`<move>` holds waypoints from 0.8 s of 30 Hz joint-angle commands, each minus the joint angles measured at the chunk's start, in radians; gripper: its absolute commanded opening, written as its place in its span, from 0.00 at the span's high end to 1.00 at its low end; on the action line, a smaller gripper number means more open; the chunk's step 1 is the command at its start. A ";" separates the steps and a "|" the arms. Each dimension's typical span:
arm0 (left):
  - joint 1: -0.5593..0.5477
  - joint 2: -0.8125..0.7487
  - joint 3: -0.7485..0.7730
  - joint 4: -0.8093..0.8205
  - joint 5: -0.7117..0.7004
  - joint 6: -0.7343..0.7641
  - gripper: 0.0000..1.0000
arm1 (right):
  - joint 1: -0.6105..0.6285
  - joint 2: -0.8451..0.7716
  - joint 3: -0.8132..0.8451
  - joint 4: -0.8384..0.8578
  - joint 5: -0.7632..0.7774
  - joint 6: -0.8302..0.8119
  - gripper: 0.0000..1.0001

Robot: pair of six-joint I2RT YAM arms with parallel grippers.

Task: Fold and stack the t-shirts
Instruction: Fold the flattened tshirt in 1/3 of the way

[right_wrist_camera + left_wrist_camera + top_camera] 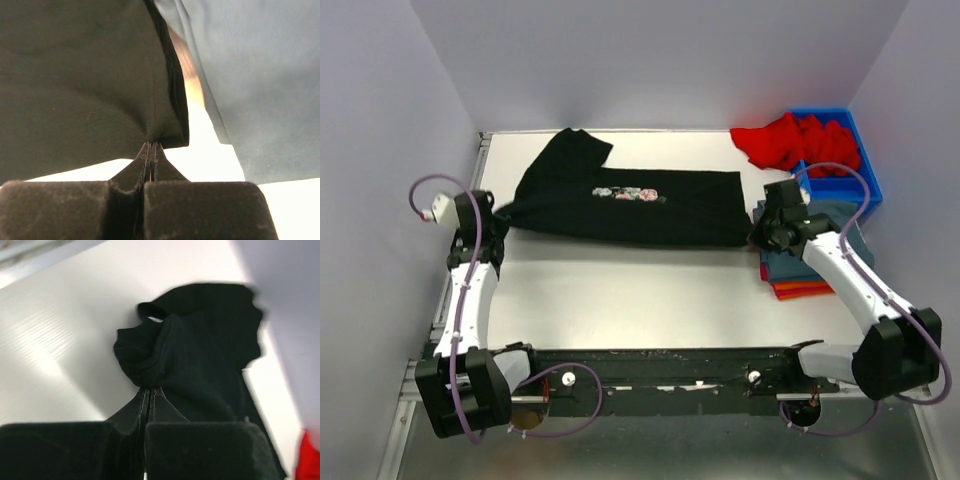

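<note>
At table [620,300] centre: black t-shirt [620,205] spread between both outstretched arms | left gripper [500,222] pinched closed on bunched left edge | right gripper [757,235] pinched closed on right hem | right wrist only: slate-blue t-shirt [250,75] just beside hem

2 arms [468,295] — white shells, black joints, purple cables [478,225].

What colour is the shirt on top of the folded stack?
A slate-blue t-shirt, best seen in the top view.
</note>
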 commanded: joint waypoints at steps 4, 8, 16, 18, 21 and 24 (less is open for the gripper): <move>0.086 -0.119 -0.426 -0.095 -0.009 -0.008 1.00 | -0.001 0.071 -0.238 0.011 -0.152 0.017 0.99; 0.090 -0.171 -0.512 -0.090 0.017 -0.033 1.00 | -0.001 0.061 -0.310 0.052 -0.173 0.020 0.99; 0.090 -0.177 -0.498 -0.119 0.003 -0.025 1.00 | -0.001 0.071 -0.325 0.063 -0.173 -0.017 0.99; 0.092 -0.180 -0.478 -0.153 -0.036 -0.019 1.00 | -0.001 0.070 -0.327 0.055 -0.173 -0.014 0.99; 0.121 -0.186 -0.457 -0.187 -0.060 -0.005 1.00 | -0.001 0.058 -0.330 0.052 -0.173 -0.011 0.99; 0.155 -0.196 -0.451 -0.213 -0.066 -0.004 1.00 | -0.001 0.039 -0.350 0.046 -0.173 -0.006 0.99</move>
